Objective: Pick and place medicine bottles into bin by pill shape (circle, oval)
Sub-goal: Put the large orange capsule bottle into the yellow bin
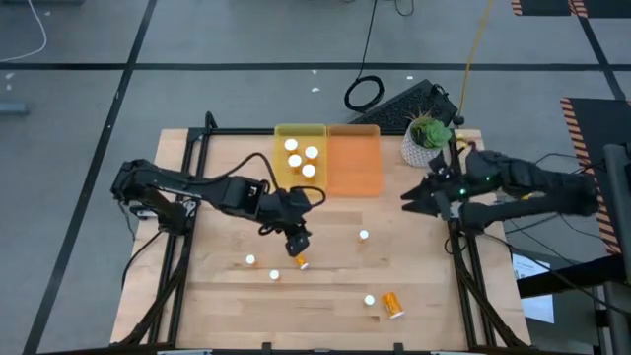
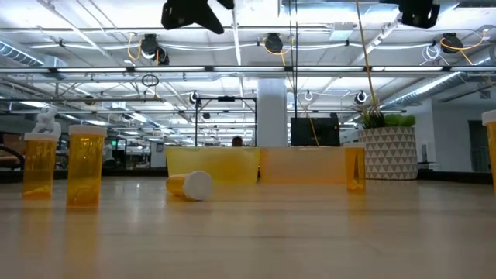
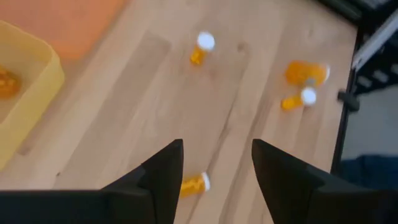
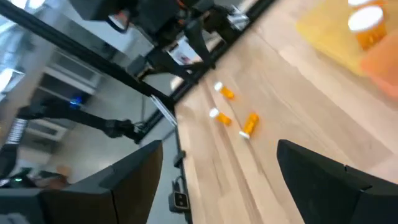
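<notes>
A small orange medicine bottle (image 1: 301, 261) with a white cap lies on its side on the wooden table; it also shows in the left wrist view (image 3: 194, 184) and the low view (image 2: 190, 185). My left gripper (image 1: 296, 242) hovers open above it, well clear of the table (image 2: 190, 14), its fingers (image 3: 165, 177) standing apart over the bottle. Other bottles stand upright (image 1: 250, 260) (image 1: 274, 275) (image 1: 364, 236) (image 1: 370, 300), and one wider bottle (image 1: 393, 304) lies near the front. The yellow bin (image 1: 281, 163) holds several bottles; the orange bin (image 1: 353, 160) sits beside it. My right gripper (image 1: 409, 202) moves, open, at the right.
A white pot with a green plant (image 1: 426, 138) stands at the far right corner, behind my right arm. A large black object and a cable coil (image 1: 367, 94) are beyond the table's far edge. Bare wood spans the table's middle between the bottles.
</notes>
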Robot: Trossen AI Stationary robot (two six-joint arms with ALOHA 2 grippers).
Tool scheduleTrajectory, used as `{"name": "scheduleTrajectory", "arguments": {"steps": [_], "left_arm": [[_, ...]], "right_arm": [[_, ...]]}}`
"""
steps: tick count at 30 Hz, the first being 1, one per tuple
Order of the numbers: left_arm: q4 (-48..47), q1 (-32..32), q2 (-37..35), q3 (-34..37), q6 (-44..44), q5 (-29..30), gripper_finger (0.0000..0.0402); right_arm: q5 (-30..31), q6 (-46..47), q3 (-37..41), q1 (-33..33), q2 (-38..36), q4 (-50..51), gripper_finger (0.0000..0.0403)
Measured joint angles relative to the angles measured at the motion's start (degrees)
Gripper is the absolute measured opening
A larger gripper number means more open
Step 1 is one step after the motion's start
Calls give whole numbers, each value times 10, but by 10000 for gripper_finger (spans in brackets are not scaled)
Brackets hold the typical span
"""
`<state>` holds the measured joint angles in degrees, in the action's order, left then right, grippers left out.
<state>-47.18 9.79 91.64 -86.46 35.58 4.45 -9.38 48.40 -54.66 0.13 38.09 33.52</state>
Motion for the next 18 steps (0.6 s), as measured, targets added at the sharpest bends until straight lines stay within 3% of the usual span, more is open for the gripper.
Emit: {"name": "scheduleTrajectory", "arguments": {"steps": [7,14,18], "left_arm": [[-33,10,-18,0,-42,-19,168],[-34,28,-28,0,-47,-14,154],[-26,43,-28,0,-55,-6,153]], "right_arm": [[118,111,-69,187,124,44,306],[167,296,-93,306,238,45,306],[157,377,-93,343,291,49,306]]}}
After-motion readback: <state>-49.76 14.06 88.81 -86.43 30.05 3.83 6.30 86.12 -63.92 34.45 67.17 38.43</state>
